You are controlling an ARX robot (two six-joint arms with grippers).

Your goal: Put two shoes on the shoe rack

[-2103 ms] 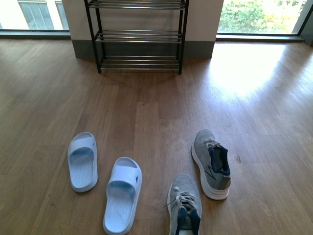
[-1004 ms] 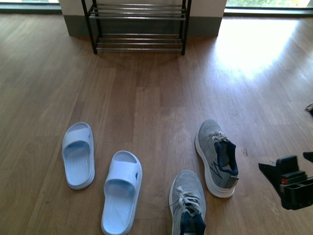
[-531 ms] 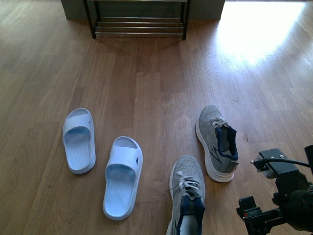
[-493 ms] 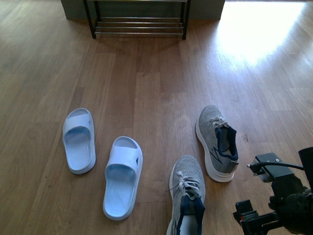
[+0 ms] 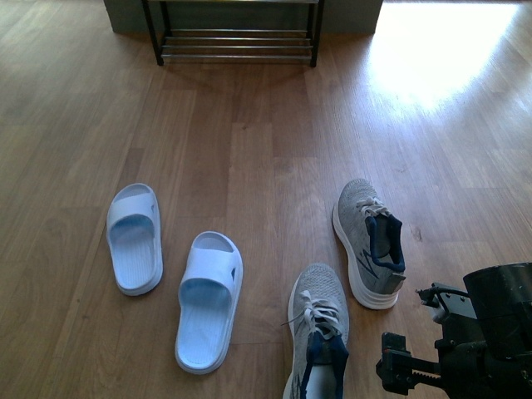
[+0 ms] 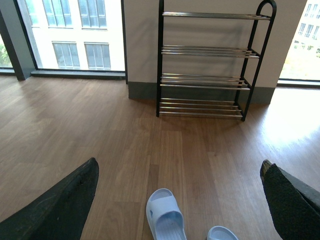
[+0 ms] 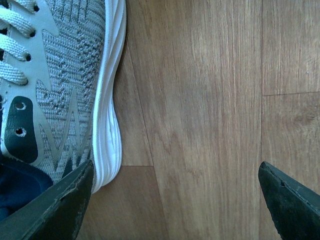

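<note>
Holding right gripper (image 7: pixel 172 197) jaws wide apart and empty just beside the nearer grey sneaker, left gripper (image 6: pixel 177 200) jaws equally spread and empty, with the farther sneaker and both slides (image 5: pixel 133 239) likewise on the floor (image 5: pixel 249 150), well apart from the shoe rack (image 5: pixel 237 46).

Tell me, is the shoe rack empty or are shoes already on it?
Empty. The left wrist view shows only bare bars on every tier of the shoe rack.
</note>
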